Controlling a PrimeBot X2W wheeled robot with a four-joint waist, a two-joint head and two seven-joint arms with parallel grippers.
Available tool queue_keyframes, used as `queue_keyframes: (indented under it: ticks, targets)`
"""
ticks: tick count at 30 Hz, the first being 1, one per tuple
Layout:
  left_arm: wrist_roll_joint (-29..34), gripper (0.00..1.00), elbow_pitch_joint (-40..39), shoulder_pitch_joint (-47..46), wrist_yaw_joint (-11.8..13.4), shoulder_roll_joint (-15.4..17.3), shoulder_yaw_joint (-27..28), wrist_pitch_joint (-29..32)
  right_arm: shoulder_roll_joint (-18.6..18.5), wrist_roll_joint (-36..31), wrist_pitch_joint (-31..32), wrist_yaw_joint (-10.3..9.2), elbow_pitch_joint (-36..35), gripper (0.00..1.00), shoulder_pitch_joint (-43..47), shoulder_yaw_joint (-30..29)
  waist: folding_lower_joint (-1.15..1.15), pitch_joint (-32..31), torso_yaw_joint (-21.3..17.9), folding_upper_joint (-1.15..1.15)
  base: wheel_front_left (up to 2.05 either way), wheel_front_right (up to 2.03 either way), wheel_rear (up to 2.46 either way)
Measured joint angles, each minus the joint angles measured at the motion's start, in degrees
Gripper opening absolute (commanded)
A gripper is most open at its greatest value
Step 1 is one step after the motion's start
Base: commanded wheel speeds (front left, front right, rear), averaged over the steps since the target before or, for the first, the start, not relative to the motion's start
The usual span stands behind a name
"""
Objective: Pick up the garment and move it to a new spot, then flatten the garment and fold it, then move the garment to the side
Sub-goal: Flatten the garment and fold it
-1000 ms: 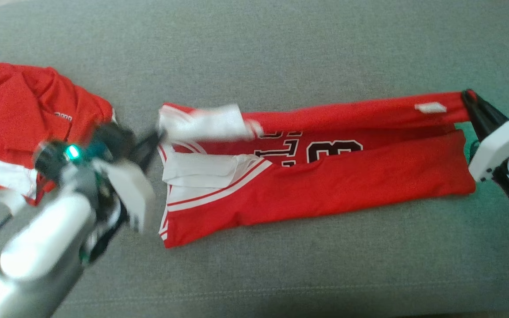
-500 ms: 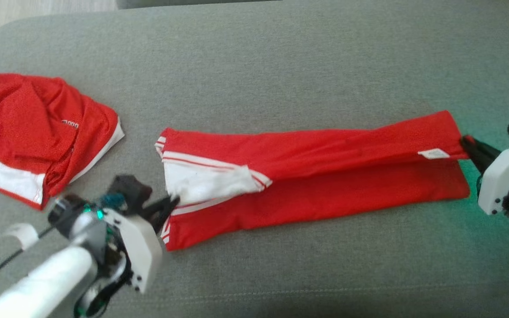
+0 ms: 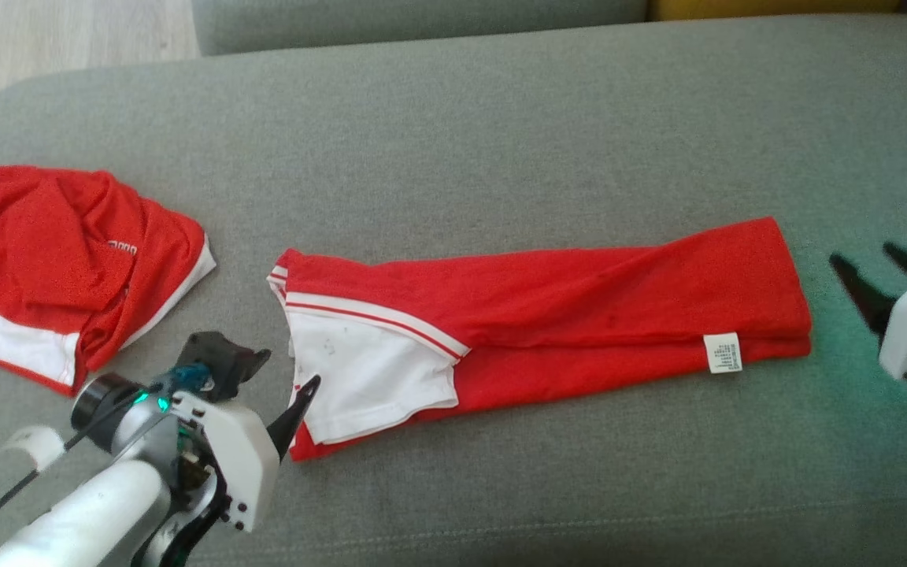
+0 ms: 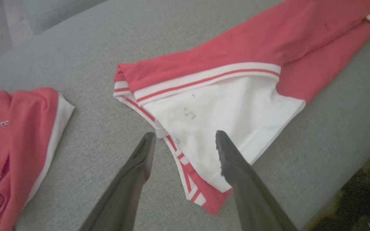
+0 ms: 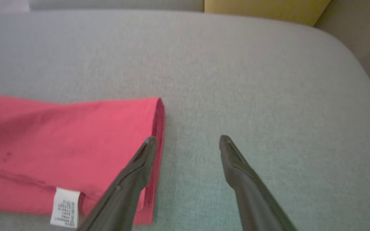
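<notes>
The garment (image 3: 564, 307), a red jersey with white striped trim, lies folded into a long strip across the grey cushion. Its white panel (image 3: 367, 378) is at the left end and a small white label (image 3: 723, 352) near the right end. My left gripper (image 3: 280, 378) is open just left of the white panel, apart from the cloth. From the left wrist, the gripper (image 4: 185, 136) hovers over the garment's (image 4: 268, 41) striped corner. My right gripper (image 3: 863, 256) stands open off the right end. From the right wrist, the gripper (image 5: 187, 139) is beside the garment's (image 5: 75, 134) hem.
A second red and white garment (image 3: 52, 260) lies crumpled at the cushion's left end. The grey cushion (image 3: 501, 142) has bare room behind the strip. Its front edge runs close below my left arm. A yellow cushion (image 5: 262, 8) sits beyond the far right corner.
Both grippers have let go of the garment's ends and opened, drawing slightly away. The upper layer now lies flat over the lower. The head camera has tilted, shifting the whole picture down.
</notes>
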Motion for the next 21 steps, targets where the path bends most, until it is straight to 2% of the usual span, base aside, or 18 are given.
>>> queue_keyframes:
  ticks: [4,7,11,15,17,21]
  targets:
    - [-1.75,1.0,0.49,1.54,2.43,-1.68,2.63,-3.72,1.49,1.38,-5.57,0.0,0.96,1.0,0.25,-3.77,0.0,-0.98,-0.08,0.0,0.0,0.0,0.0]
    - [-3.9,1.0,0.87,2.69,5.78,-4.87,7.24,-10.8,4.38,1.83,-12.1,0.0,0.82,1.0,0.58,-7.51,0.0,-1.98,-0.05,0.0,0.0,0.0,0.0]
    - [-6.36,1.0,1.15,4.5,8.49,-9.14,13.15,-20.64,7.7,0.25,-14.59,0.0,-1.44,1.0,4.06,-13.17,0.0,-3.0,-0.13,0.0,0.0,0.0,0.0]
    - [-5.22,1.0,1.24,8.04,9.55,-13.34,18.41,-22.97,10.69,-10.21,-14.6,0.0,-7.72,1.0,9.52,-27.97,0.0,-3.75,-0.24,0.0,0.0,0.0,0.0]
    - [-1.16,1.0,-0.73,10.42,9.53,-16.41,22.93,-22.98,13.24,-17.07,-14.61,0.0,-12.43,1.0,13.52,-35.79,0.0,-3.95,-0.22,0.0,0.0,0.0,0.0]
    - [7.88,1.0,-3.27,15.2,6.61,-22.79,29.96,-22.98,21.06,-28.39,-14.7,0.0,-21.61,1.0,24.91,-46.42,0.0,-4.58,-0.14,0.0,0.0,0.0,0.0]
